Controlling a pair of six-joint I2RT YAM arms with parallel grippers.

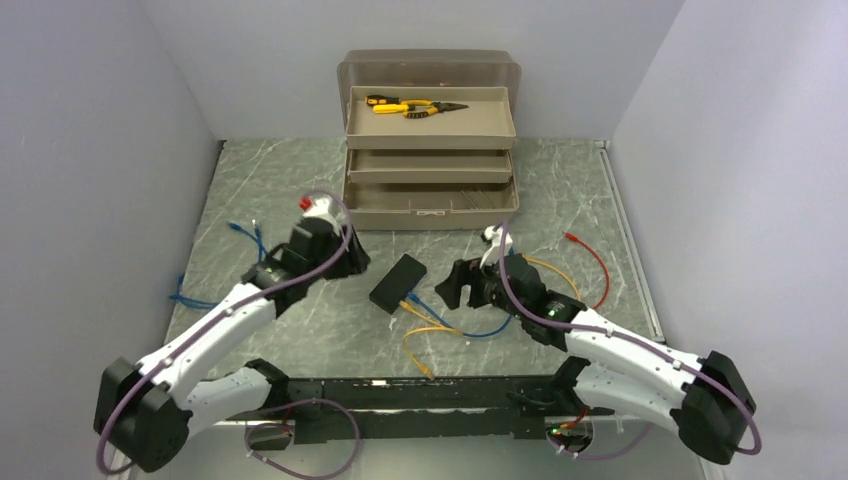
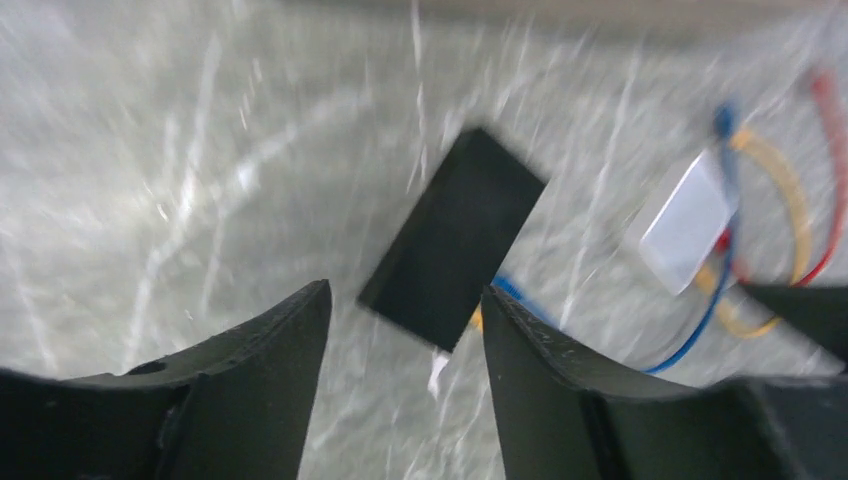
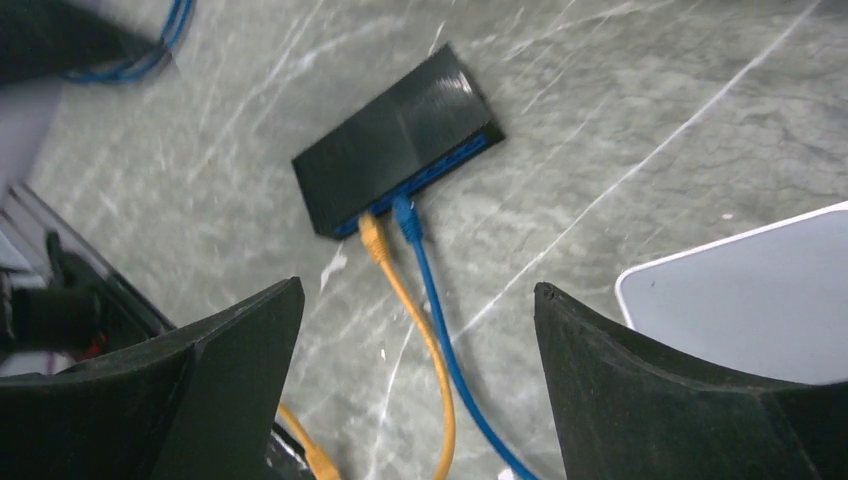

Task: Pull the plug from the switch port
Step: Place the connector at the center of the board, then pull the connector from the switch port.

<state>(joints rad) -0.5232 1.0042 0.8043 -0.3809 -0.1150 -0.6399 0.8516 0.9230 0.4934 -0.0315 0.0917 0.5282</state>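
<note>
The switch (image 1: 398, 283) is a flat black box lying slanted mid-table. In the right wrist view the switch (image 3: 395, 150) has a yellow plug (image 3: 372, 236) and a blue plug (image 3: 405, 216) seated side by side in its blue-edged port row. Their cables run toward the camera between my fingers. My right gripper (image 3: 420, 290) is open and hovers short of the plugs, touching nothing; in the top view the right gripper (image 1: 456, 285) sits just right of the switch. My left gripper (image 2: 405, 292) is open with the switch (image 2: 455, 240) just beyond its fingertips; that view is blurred. The left gripper (image 1: 350, 262) is left of the switch.
A beige tiered toolbox (image 1: 430, 195) stands open at the back, with pliers (image 1: 415, 106) in its top tray. A red cable (image 1: 596, 262) curves at the right. Loose blue cables (image 1: 245, 236) lie at the left. Yellow cable (image 1: 425, 345) and blue cable (image 1: 475, 330) loop toward the front rail.
</note>
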